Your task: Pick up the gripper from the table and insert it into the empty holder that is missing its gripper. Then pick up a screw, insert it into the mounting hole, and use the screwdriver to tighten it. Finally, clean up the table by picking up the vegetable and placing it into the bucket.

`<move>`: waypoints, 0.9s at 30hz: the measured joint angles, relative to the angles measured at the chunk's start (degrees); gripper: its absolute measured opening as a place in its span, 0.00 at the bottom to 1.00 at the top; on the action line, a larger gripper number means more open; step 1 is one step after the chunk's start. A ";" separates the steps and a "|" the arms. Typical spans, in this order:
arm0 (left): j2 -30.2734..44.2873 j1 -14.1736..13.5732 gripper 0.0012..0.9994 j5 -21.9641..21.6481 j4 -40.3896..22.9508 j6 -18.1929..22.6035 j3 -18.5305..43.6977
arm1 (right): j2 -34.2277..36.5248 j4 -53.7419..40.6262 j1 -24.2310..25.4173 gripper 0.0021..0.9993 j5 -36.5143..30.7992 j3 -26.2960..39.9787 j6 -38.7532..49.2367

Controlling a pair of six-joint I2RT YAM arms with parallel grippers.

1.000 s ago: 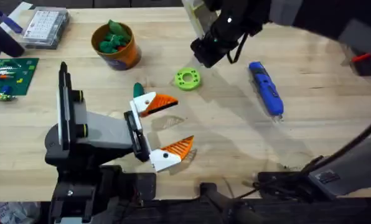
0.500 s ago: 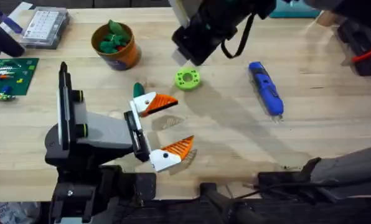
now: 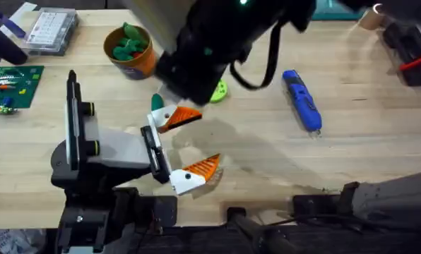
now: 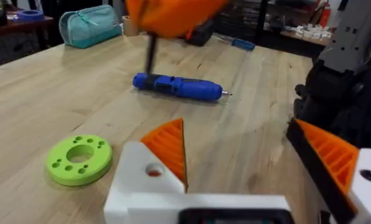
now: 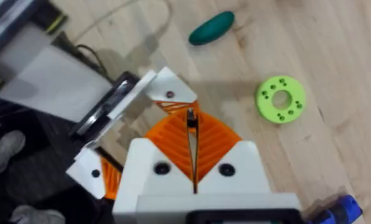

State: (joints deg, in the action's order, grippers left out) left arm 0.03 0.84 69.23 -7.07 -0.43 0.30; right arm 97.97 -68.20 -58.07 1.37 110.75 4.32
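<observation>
Starting close in, the right gripper (image 5: 190,118) is seen with its orange pads shut tight; whether a small dark bit is pinched there cannot be told. Just under the tips the gripper (image 5: 170,99) is seated in the holder (image 5: 114,106), its point aimed at the overhead frame's right. The left gripper (image 3: 208,140) is spread wide, empty. Farther off, the screwdriver (image 3: 301,99) and bucket (image 3: 133,51) are set on the wooden table (image 3: 352,162).

Table layout around the holder

The holder (image 3: 152,152) sits front left, one gripper (image 3: 178,117) behind the other. The bucket (image 3: 132,50) stands at the back left, the screwdriver (image 3: 301,101) lies right, a ring (image 3: 218,91) between them.
</observation>
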 joint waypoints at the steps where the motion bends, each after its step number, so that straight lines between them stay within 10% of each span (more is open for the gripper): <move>1: 0.00 0.00 0.99 0.00 0.00 0.00 0.00 | 0.00 -0.27 -0.77 0.00 0.00 0.01 0.00; 27: 0.00 0.00 0.99 0.00 0.00 0.00 0.00 | 0.86 -0.53 -4.17 0.00 1.11 0.20 -0.02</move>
State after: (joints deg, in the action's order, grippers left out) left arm 0.03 0.84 69.23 -7.07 -0.43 0.30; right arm 98.84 -68.74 -62.24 2.48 110.95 4.29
